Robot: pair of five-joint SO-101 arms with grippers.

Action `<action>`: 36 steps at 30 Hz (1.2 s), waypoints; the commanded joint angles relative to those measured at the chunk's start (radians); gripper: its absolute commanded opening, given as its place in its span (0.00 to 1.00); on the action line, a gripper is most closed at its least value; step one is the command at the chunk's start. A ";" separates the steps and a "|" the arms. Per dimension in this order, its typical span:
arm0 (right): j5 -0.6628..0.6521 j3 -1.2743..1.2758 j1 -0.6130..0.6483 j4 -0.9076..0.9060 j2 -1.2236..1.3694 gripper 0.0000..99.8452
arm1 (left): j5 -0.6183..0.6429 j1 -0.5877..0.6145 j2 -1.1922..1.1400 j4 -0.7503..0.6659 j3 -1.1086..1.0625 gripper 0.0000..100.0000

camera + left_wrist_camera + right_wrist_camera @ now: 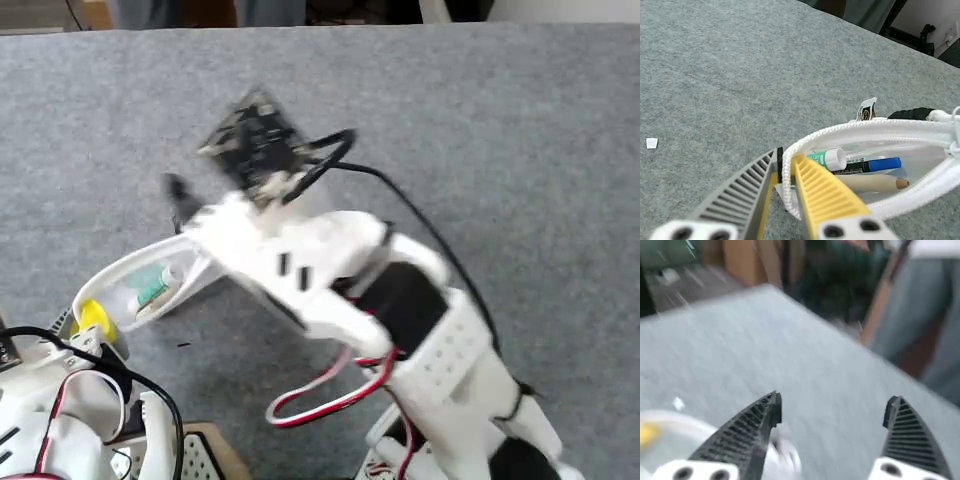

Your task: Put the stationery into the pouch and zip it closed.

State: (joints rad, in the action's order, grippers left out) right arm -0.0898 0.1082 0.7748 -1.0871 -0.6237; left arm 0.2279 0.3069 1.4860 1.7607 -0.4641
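Status: loading appears complete, closing is outstanding. The pouch (875, 127) is held up above the grey table (715, 75) at the left arm's side, with its mouth gaping and the zip track parted along the whole visible length. Inside it lie a green-and-white tube (827, 158), a blue marker (875, 164) and a tan pencil (875, 182); no loose stationery shows on the table around it (a small white scrap (651, 143) lies well apart and is probably not part of the job). The left gripper (787, 157) is pinching the pouch's zip edge at one end, grey finger outside and yellow finger inside the mouth, which anchors the pouch. The right gripper (832, 410) hangs above the table near the pouch with its fingers spread wide and nothing between them. Remaining work, as judged: locate the zip pull, whose position cannot be made out, grip it with the right gripper and draw it along the track while the left gripper holds the end.
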 commanded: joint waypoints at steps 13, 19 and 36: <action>-0.442 0.260 -0.150 -0.496 -0.154 0.34 | -0.057 -0.143 -0.009 -0.002 0.013 0.03; -0.463 0.265 -0.100 -0.494 -0.156 0.34 | -0.117 -0.271 -0.009 -0.002 0.008 0.03; -0.434 0.280 -0.094 -0.486 -0.249 0.33 | -0.226 -0.328 -0.048 -0.074 0.015 0.03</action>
State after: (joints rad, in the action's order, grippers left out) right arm -0.5439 0.3874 0.6889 -1.5950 -0.8569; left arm 0.0084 -0.0046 1.4722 1.7254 -0.4657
